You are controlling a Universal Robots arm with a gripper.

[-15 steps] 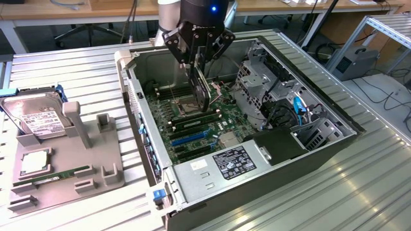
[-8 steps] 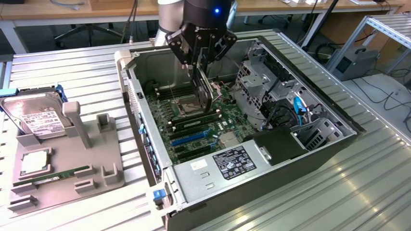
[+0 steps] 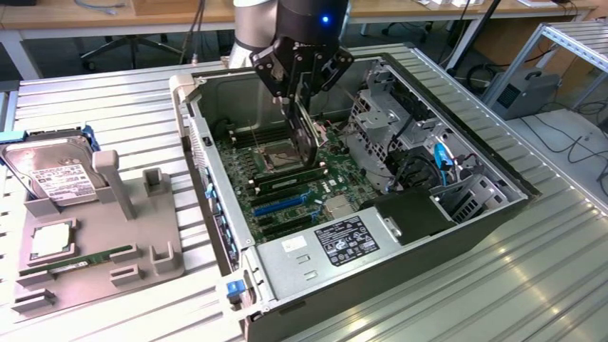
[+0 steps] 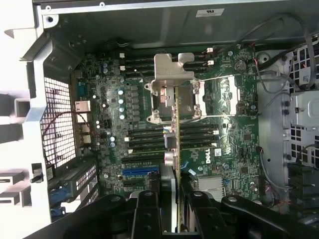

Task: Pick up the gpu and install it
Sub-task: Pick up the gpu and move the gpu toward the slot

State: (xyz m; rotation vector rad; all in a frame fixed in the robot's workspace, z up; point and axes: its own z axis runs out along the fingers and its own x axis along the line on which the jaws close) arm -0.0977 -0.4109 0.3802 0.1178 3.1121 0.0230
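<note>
The hand [image 4: 175, 211], partly closed, pinches the gpu [image 4: 176, 124] edge-on and holds it upright inside the open case [image 3: 285, 267], over the motherboard [image 4: 239, 139] by the CPU socket, so the pick-up looks done while seating the card in a slot seemingly remains.

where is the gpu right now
In the exterior view the gpu is gripped edge-on in the tool, mid-picture inside the open computer case, over the motherboard beside the processor socket.
</note>
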